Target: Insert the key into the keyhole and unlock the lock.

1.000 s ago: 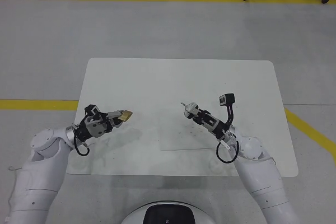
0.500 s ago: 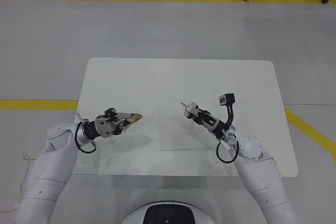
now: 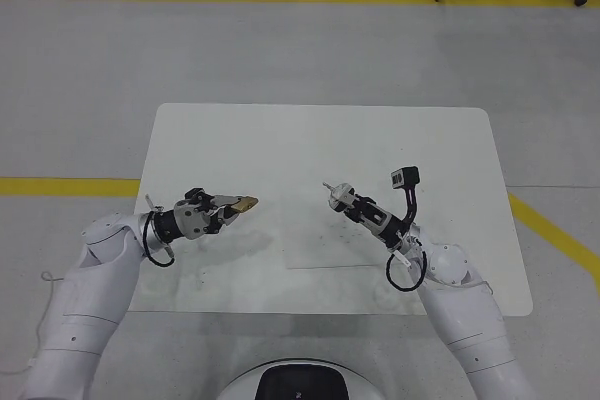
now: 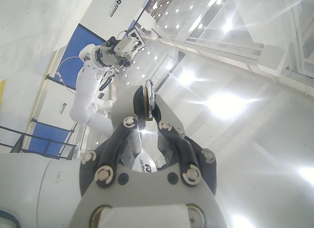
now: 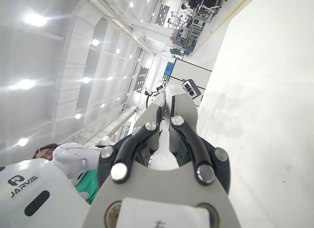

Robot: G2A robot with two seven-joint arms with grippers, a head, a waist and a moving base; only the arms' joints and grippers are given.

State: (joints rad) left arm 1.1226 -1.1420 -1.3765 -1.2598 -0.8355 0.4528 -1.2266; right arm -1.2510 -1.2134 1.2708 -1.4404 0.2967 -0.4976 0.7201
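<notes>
The near part of the white bench is crossed by the two forearms. Just beyond, on the left side, the left claw is held above the bench and is clenched on the lock. Its brass-coloured body sticks out past the fingertips toward the middle of the bench. In the left wrist view the lock is seen edge-on, pinched between the two pads, with brass on one face and bright metal along the rim.

At about the same depth on the right side, the right claw is clenched on the key. It is a thin silvery piece, and its tip is pointed away from the robot and leftward, roughly toward the lock. Lock and key are held well apart, with open bench between them.

Farther off, the back half of the bench is seen. Around it lies the grey floor, marked by a yellow line at the bench's sides.
</notes>
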